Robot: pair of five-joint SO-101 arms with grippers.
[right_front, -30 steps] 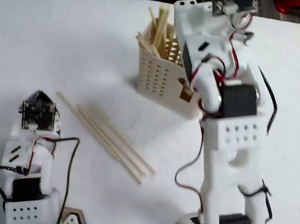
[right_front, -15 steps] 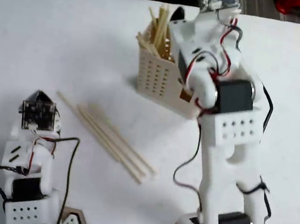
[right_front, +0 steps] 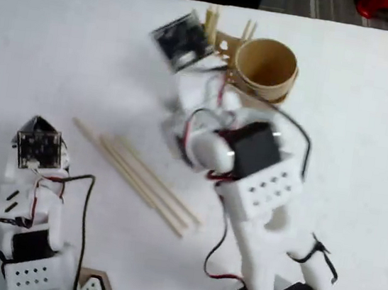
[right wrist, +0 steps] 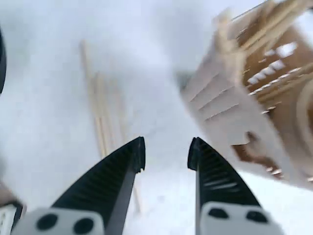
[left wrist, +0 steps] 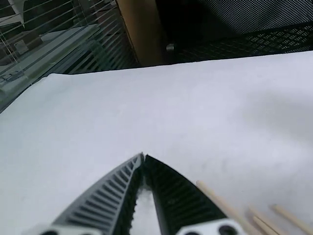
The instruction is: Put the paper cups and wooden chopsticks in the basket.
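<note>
The white table carries everything, and I'll place it all from the basket. The right arm leans across the basket's near side and covers most of its wall. The left arm sits well apart from the basket, down at the table's near edge. A paper cup stands mouth-up at the end of the basket farthest from the left arm. It looks to be inside, though the arm hides its base. A few upright chopsticks poke out of the basket's far side. The loose chopsticks lie flat on the table, between the basket and the left arm. The right gripper hangs just beside the basket's perforated wall, jaws spread and holding nothing. The left gripper has its jaws pressed together, empty, beside the loose chopsticks.
</note>
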